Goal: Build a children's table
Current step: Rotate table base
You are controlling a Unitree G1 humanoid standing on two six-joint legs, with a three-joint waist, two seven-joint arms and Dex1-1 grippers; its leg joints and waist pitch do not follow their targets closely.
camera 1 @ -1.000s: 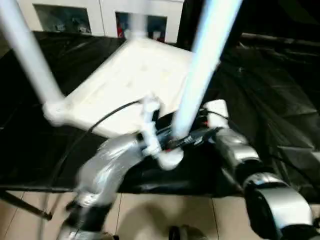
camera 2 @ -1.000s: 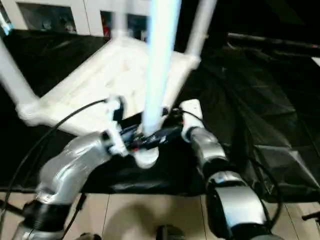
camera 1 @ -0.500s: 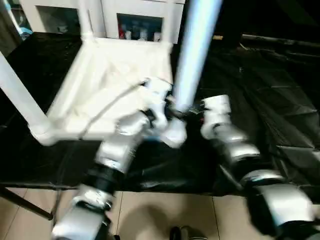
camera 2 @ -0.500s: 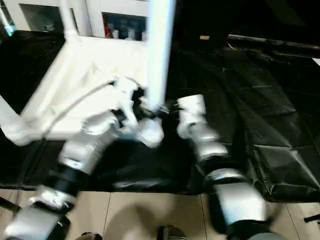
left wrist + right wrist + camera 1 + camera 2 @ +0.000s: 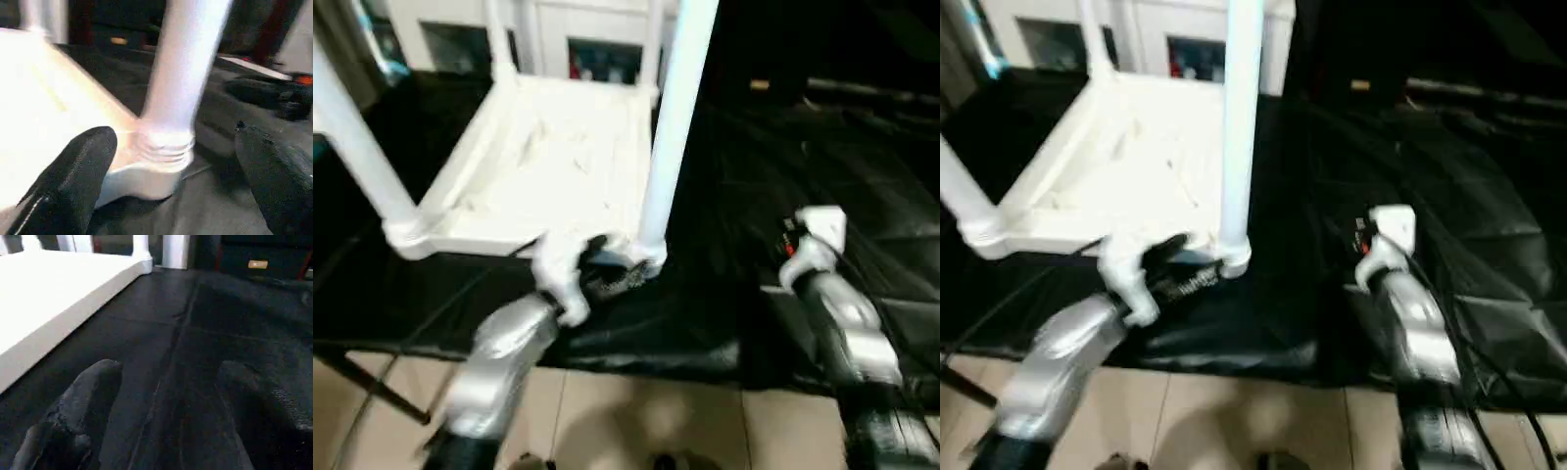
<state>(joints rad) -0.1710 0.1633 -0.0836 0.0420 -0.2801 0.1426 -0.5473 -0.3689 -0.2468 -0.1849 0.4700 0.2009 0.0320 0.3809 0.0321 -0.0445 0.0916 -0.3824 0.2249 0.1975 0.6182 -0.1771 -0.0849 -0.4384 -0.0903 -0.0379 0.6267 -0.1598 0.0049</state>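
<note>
I've got the left gripper open around the white plastic table's near leg [image 5: 671, 127]; left gripper [image 5: 171, 181] and right gripper [image 5: 166, 416] gape empty, so it seems seated.

Silver forearms, white wrist housings, black cable along the left arm, black rough-textured fingers on left gripper [image 5: 176, 191] and right gripper [image 5: 166, 431]

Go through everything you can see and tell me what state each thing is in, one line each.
Table top: upside down on the black sheet.
Near leg: upright, seated in its corner socket.
Left leg: upright in its socket.
Left gripper: open, fingers either side of the near leg's base, not touching.
Right gripper: open, empty, over the sheet.
Cabinet: glass-fronted, behind the table.
</note>
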